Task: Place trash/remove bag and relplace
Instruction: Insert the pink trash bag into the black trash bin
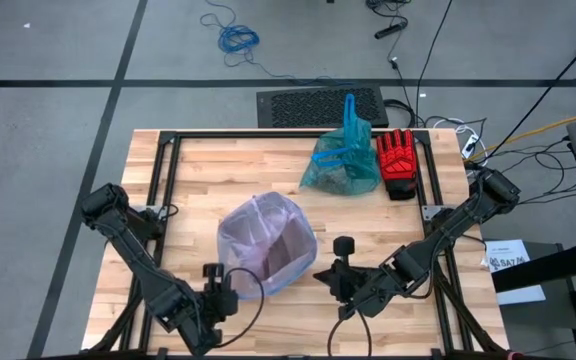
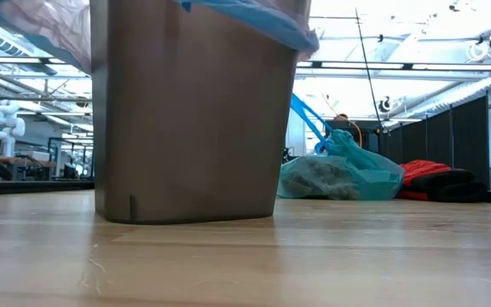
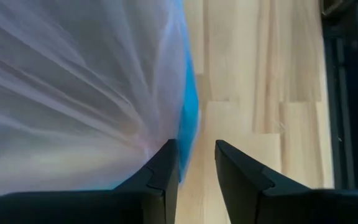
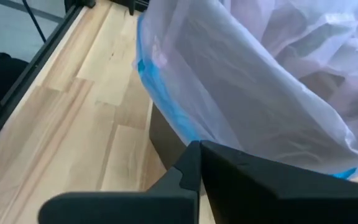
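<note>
A grey-brown bin (image 1: 268, 245) (image 2: 186, 111) stands on its base in the middle of the table, lined with a pale pink bag (image 1: 258, 225) (image 4: 272, 81) whose blue edge (image 2: 254, 17) hangs over the rim. The teal-green bag (image 1: 340, 165) (image 2: 348, 175) lies on the far part of the table, brown wads (image 2: 318, 179) showing through it. My left gripper (image 1: 213, 280) (image 3: 196, 168) is at the bin's near left side, open by a narrow gap. My right gripper (image 1: 340, 262) (image 4: 199, 158) is shut, just off the bin's right side. My left gripper has the pink bag's blue edge (image 3: 188, 134) running down into the gap beside one finger (image 3: 166, 171). I cannot tell whether the finger touches it. The bag stays draped over the bin.
A red glove (image 1: 398, 165) (image 2: 437, 179) lies right of the teal-green bag. Black frame rails (image 1: 163, 190) run along the table's left, far and right sides. Bare wood lies left of the bin (image 1: 188, 190) and in front of it (image 2: 245, 264).
</note>
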`<control>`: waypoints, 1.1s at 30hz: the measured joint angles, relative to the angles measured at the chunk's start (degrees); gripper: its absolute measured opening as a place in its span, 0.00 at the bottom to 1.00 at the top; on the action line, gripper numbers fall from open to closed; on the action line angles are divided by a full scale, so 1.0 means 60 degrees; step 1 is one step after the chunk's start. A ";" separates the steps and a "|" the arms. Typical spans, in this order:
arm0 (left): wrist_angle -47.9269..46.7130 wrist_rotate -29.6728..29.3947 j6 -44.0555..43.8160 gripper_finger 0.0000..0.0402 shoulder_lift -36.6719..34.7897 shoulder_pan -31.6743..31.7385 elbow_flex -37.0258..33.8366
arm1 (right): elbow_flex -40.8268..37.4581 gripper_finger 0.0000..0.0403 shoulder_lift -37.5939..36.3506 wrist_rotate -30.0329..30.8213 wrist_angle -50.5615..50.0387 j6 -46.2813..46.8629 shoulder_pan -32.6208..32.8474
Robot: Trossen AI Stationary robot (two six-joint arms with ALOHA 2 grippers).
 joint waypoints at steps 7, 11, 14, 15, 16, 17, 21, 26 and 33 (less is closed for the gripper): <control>-0.0090 -0.0177 0.0066 0.39 0.0000 0.0395 0.0000 | 0.0000 0.00 0.0000 0.0000 -0.0013 -0.0004 0.0000; -0.0090 -0.0167 0.0080 0.43 -0.0025 0.0541 0.0000 | 0.0000 0.00 0.0000 0.0000 -0.0020 -0.0004 0.0000; -0.0150 -0.0093 0.0222 0.43 -0.0025 0.0528 0.0064 | 0.0000 0.00 0.0000 -0.0004 -0.0020 -0.0004 0.0000; -0.0156 -0.0079 0.0275 0.43 -0.0025 0.0490 0.0136 | 0.0000 0.00 0.0000 -0.0007 -0.0020 -0.0004 0.0000; -0.0155 -0.0079 0.0289 0.43 -0.0025 0.0458 0.0230 | 0.0000 0.00 0.0000 -0.0050 -0.0020 -0.0003 0.0000; -0.0189 -0.0079 0.0300 0.43 -0.0025 0.0410 0.0352 | 0.0000 0.00 0.0000 -0.0184 -0.0018 0.0006 -0.0004; -0.0390 -0.0069 0.0342 0.43 -0.0029 0.0124 0.1041 | 0.0000 0.00 0.0000 -0.0430 0.0053 0.0000 0.0000; -0.1249 -0.0527 -0.0131 0.42 -0.0033 -0.0285 0.2074 | 0.0000 0.00 0.0000 -0.0401 0.0052 -0.0146 0.0000; -0.4748 -0.4029 -0.3924 0.27 -0.0232 -0.0300 0.2428 | 0.0000 0.00 -0.0552 0.0706 -0.0859 -0.0587 0.0133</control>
